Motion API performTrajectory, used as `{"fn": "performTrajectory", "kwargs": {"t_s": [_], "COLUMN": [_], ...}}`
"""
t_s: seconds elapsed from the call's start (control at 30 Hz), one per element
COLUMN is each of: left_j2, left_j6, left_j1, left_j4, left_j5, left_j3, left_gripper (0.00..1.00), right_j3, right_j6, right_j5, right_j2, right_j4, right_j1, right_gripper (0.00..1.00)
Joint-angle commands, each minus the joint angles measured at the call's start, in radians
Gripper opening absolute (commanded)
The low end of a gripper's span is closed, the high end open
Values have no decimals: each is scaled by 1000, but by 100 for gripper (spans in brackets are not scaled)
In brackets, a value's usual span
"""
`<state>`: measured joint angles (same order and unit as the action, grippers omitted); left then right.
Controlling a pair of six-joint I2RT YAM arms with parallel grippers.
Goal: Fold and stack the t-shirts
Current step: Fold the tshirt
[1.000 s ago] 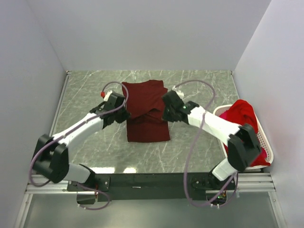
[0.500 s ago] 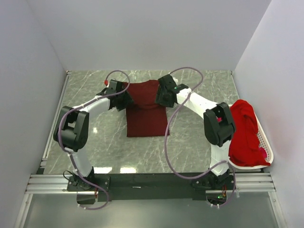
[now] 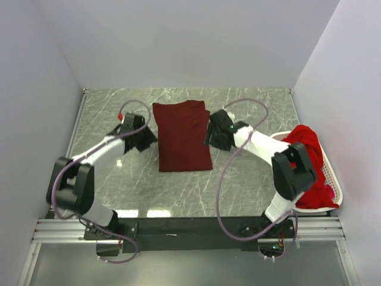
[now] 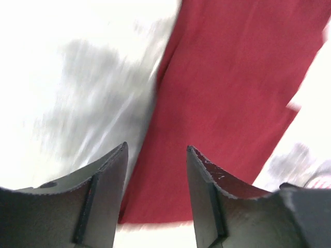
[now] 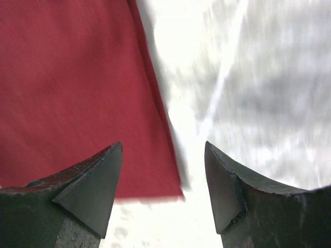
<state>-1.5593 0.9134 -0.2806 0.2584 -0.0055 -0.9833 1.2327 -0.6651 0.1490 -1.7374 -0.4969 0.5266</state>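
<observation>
Cloth of the maroon shirt [image 3: 181,140] looks soft, light and limp; it lies folded flat on the worktop [image 3: 250,107] between the left claw [image 3: 143,138] and the right claw [image 3: 212,135], both wide and empty. I would pinch the edge beside each claw.

**Arrangement on the table**

The folded t-shirt [image 3: 181,137] is laid flat near the middle of the table [image 3: 250,179]. It is flanked by the left gripper [image 3: 147,140] at its left edge and the right gripper [image 3: 211,136] at its right edge. The basket [image 3: 334,192] is set at the table's right edge, with the heaped t-shirts [image 3: 305,156] in it.
</observation>
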Motion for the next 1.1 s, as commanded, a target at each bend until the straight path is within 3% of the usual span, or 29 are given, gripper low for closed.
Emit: {"fn": "performTrajectory", "kwargs": {"t_s": [0.0,0.2,0.4,0.87,1.07], "left_j2": [132,284,294,199,165], "left_j6": [67,97,156,217,228], "left_j1": [-43,-90,-141,-175,-177], "left_j4": [22,-37,-123,-212,-212], "left_j5": [-5,58,85,73,38], "left_j3": [173,325,412,471,466], "left_gripper": [56,64,63,49,38], "right_j3": [-149,-295,-381,-463,-470], "right_j6": [-51,-135,-214,-281,-283], "right_j5": [6,-14,-14,-17,-8], "right_j2": [136,213,229,207,185], "right_j4": [56,104,165,287,304], "right_j1": [50,127,128,125,124], "right_gripper": [71,70,66,54,48]}}
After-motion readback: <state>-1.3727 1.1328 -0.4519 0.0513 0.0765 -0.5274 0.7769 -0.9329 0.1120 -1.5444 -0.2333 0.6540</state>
